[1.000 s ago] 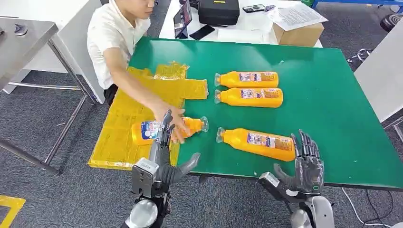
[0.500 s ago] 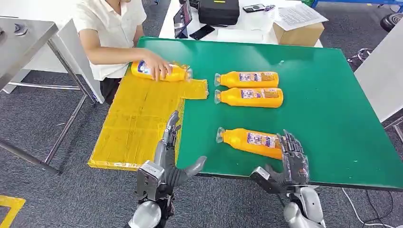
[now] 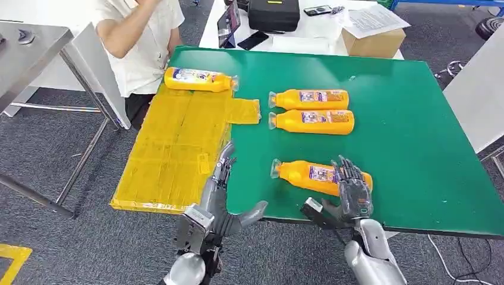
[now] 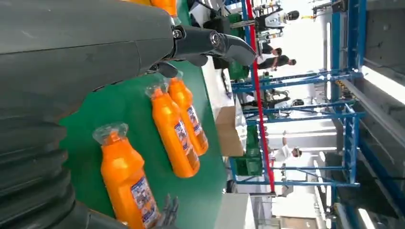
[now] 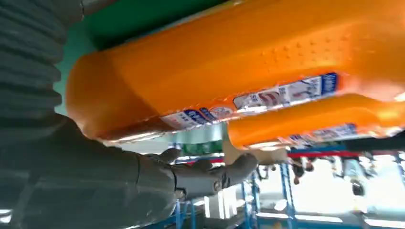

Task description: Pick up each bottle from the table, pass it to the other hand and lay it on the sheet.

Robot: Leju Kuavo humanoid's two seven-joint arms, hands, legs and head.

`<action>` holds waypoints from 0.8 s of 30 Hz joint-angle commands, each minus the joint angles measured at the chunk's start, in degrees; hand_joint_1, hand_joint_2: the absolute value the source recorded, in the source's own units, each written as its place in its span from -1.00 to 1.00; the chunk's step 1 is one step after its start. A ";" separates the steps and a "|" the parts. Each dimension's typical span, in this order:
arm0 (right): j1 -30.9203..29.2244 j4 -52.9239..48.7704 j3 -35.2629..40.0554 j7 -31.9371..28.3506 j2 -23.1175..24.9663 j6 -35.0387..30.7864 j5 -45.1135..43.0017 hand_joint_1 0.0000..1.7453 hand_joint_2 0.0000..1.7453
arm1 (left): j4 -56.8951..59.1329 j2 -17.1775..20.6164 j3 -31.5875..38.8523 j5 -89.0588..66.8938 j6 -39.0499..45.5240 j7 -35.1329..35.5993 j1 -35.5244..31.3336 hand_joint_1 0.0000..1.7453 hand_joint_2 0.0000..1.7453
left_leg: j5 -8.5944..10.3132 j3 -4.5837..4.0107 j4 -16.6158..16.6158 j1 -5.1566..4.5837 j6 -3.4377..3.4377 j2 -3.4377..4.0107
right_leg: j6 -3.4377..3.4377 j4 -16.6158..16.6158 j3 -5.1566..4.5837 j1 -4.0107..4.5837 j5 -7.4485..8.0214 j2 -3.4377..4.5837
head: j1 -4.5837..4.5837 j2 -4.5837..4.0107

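Lying on the green table [image 3: 416, 119] are three orange bottles, all on their sides with caps toward the yellow sheet [image 3: 172, 148]. Far pair [image 3: 309, 100] and [image 3: 312, 121] sit side by side, touching or nearly so. The nearest bottle [image 3: 309, 175] lies by the front edge; the right hand [image 3: 352, 193] has its fingers open near that bottle's base end, thumb under the table edge. It does not grip it yet. A fourth bottle [image 3: 199, 79] lies at the sheet's far edge, just in front of a person in a white shirt [image 3: 142, 41]. The left hand [image 3: 220, 199] holds nothing, fingers straight and thumb spread, hovering over the sheet's near right corner. Behind the green table: white table with cardboard box [image 3: 373, 43], black case [image 3: 273, 15], papers. Metal table [image 3: 30, 41] at far left.
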 commanded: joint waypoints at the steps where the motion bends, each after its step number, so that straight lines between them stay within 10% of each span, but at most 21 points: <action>1: -7.59 9.07 8.29 6.02 -2.08 2.39 1.18 -1.00 1.00 | -0.45 2.77 -1.34 -1.57 -0.65 2.00 -0.34 -1.00 1.00 | -0.12 0.29 -0.03 0.03 -0.12 0.24 | -0.12 -0.03 0.20 0.03 -0.04 0.27 | 0.02 0.00; 24: -8.62 7.32 13.60 14.12 -3.48 10.31 4.21 -1.00 1.00 | -1.94 3.43 -0.72 -0.49 -2.89 5.46 1.18 -1.00 1.00 | -0.10 0.32 -0.05 0.06 -0.12 0.12 | -0.12 -0.08 0.27 0.06 -0.04 0.17 | 0.02 0.00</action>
